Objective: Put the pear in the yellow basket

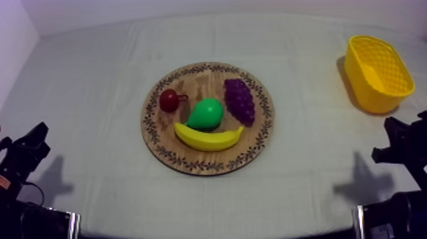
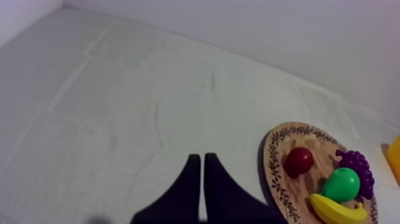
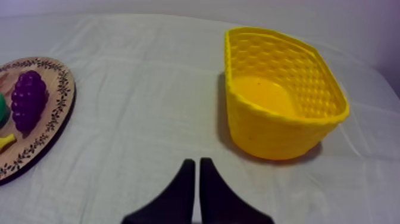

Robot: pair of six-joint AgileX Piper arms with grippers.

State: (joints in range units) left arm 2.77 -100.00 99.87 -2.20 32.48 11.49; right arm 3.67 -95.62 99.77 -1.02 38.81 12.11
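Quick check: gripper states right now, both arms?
Left gripper: shut, holding nothing.
Right gripper: shut, holding nothing.

Top view high above, slanting down over the table (image 1: 95, 82), left wrist view low, facing the wooden board (image 2: 318, 140), right wrist view low, near the yellow basket (image 3: 280, 137), wooden board shared by all three.

right wrist view's edge cuts off most of the pear (image 3: 2, 110), banana (image 3: 6, 142) and board (image 3: 59, 101).
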